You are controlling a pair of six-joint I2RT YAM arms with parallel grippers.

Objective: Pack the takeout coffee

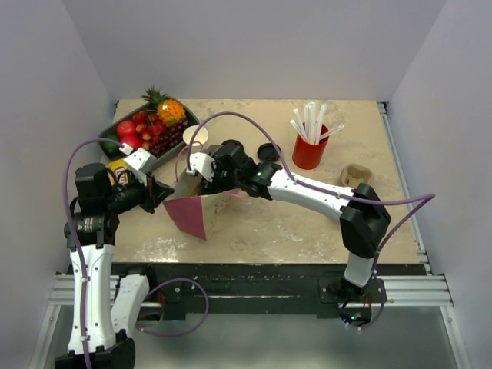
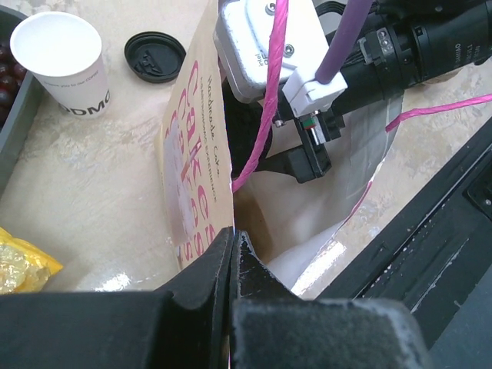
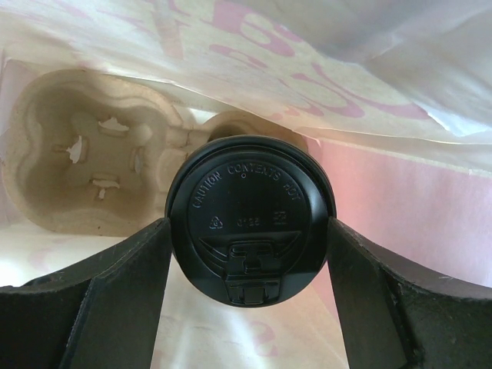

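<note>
Bagging a coffee looks like the step in hand. From above, the left tool (image 1: 157, 194) is clamped on the rim of the bag (image 1: 201, 214), its arm folded with the elbow raised and the forearm level. The right arm (image 1: 307, 188) stretches low across the worktop (image 1: 307, 234), and its wrist tips down into the bag mouth, which hides its tool. Beyond the left tool and the bag, an open cup (image 1: 194, 136) and a loose lid (image 1: 269, 151) stand outside the bag, not yet packed.

At the left wrist, the jaws are pressed together on the bag's paper edge. The open cup and loose lid sit well ahead and to the left of this tool. The right wrist fills the bag mouth just ahead.

At the right wrist, the right tool (image 3: 248, 227) stands wide. Its fingers (image 3: 131, 288) touch both sides of a lidded cup (image 3: 250, 204), so it has a grip on it. A carrier (image 3: 84, 165) lies deep inside the bag, just beyond and left of the tool. The cup hangs at the carrier's right pocket, but I cannot tell whether it is seated.

Next, I judge, the cup must settle upright in that pocket. The jaws then part and lift out without snagging the paper, after the left pinch lets go of the mouth.
</note>
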